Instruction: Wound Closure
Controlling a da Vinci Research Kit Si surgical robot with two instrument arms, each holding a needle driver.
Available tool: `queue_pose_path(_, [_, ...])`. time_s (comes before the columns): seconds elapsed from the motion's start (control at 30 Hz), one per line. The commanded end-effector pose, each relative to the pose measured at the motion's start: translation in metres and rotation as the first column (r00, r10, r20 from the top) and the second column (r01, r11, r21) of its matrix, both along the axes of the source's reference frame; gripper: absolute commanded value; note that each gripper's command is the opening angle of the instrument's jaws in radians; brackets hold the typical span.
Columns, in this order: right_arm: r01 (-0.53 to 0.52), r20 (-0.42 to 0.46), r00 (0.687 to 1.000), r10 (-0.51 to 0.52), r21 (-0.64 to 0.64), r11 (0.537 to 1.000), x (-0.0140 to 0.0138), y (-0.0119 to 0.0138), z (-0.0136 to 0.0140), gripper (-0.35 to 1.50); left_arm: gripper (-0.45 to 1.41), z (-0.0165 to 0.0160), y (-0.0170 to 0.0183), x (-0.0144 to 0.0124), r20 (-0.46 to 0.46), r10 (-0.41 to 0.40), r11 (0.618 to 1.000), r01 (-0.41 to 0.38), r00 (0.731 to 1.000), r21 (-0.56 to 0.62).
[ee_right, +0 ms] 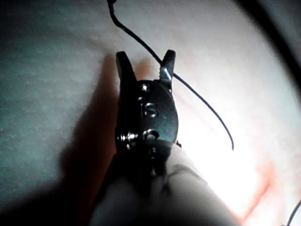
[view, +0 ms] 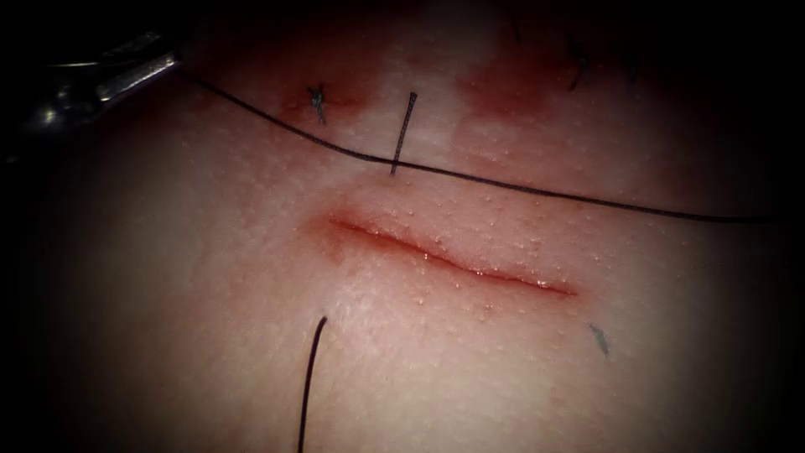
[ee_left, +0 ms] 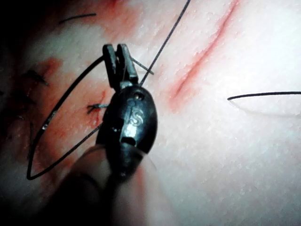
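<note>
The cut (view: pixel 453 262) runs across the tissue (view: pixel 168 294), edged with red fluid. My left tool (view: pixel 172 63) is far up and left of it, jaws shut on the curved needle of the dark thread (view: pixel 520 186). That thread stretches from the needle above the cut to the picture's right edge. A short thread length (view: pixel 402 134) enters the tissue just above the cut, and another (view: pixel 310 377) comes out below it. In the left wrist view the left tool (ee_left: pixel 120 49) is shut with a loop of needle and thread beside it. My right tool (ee_right: pixel 146 59) is open and holds nothing; thread (ee_right: pixel 197 96) passes one jaw.
Cut thread ends lie on the tissue: one (view: pixel 317 102) in a red patch above the cut's left end, one (view: pixel 599 338) below its right end, more (view: pixel 579 63) at the upper right. Red fluid (view: pixel 503 88) stains the upper tissue.
</note>
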State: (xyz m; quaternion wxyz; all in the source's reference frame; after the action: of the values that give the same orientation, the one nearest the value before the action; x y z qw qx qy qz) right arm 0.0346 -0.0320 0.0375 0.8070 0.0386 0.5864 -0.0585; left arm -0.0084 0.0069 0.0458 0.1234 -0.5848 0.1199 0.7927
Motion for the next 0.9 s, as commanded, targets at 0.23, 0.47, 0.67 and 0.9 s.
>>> queue_pose_path(0.23, [-0.099,-0.009,0.995,0.099,-0.022,0.995,-0.0013,0.0025,0.0012,1.48,-0.45,-0.0002,0.003,-0.0034,0.038,0.009,1.0,-0.01,0.999,0.027])
queue_pose_path(0.47, [-0.202,0.085,0.974,0.21,-0.097,0.975,-0.005,0.0044,0.0012,1.41,-0.45,-0.0052,0.0058,-0.0088,0.208,0.126,0.992,-0.117,0.97,-0.053])
queue_pose_path(0.67, [-0.299,0.187,0.927,0.325,-0.154,0.942,-0.0075,0.0067,0.0025,1.35,-0.45,-0.0082,0.007,-0.0105,0.258,0.17,0.983,-0.144,0.951,-0.117])
queue_pose_path(0.9, [-0.365,0.26,0.877,0.403,-0.183,0.913,-0.0093,0.0081,0.0041,1.25,-0.45,-0.0093,0.0088,-0.0122,0.378,0.236,0.969,-0.184,0.896,-0.167])
